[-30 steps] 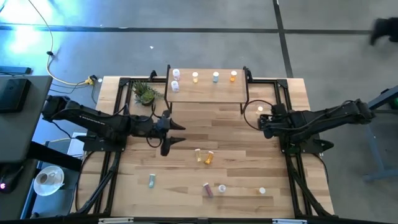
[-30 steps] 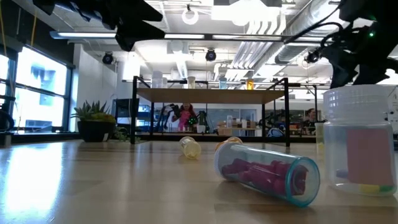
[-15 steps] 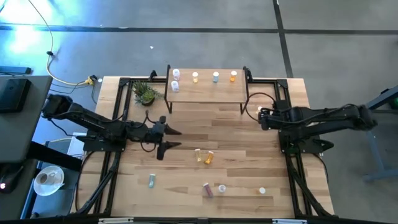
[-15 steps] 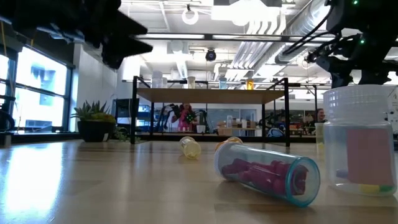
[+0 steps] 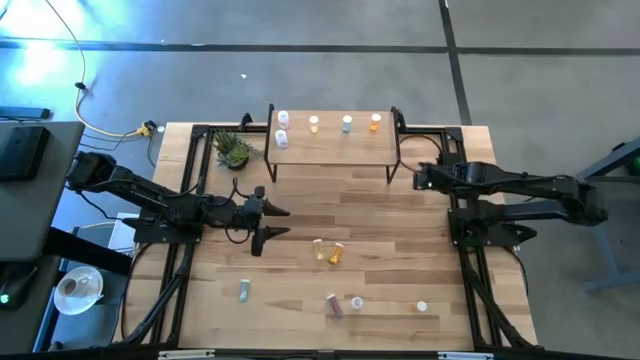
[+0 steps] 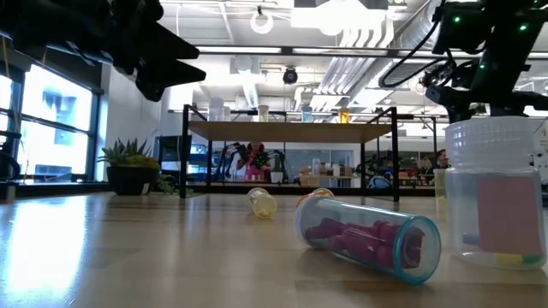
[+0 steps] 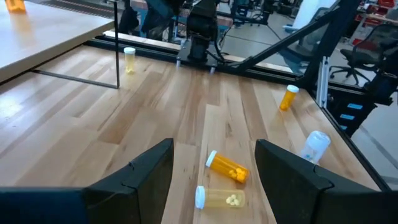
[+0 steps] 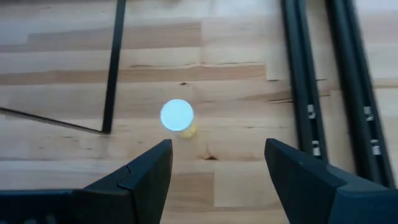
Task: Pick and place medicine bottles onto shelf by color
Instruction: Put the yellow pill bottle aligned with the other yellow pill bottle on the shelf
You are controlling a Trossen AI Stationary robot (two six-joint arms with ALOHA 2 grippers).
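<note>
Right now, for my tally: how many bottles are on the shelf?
5 on the shelf: two clear bottles at its left end, a yellow bottle, a blue bottle and an orange bottle; none seems hidden.

No readable text — labels blank.

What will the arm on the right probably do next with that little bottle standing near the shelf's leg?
Likely it shifts back and to the right of the bottle first. The right gripper is open and hovers over the upright yellow bottle, whose white cap shows just ahead of its fingers, beside the shelf leg. Shifting first would help put the fingers around it, ready to close.
</note>
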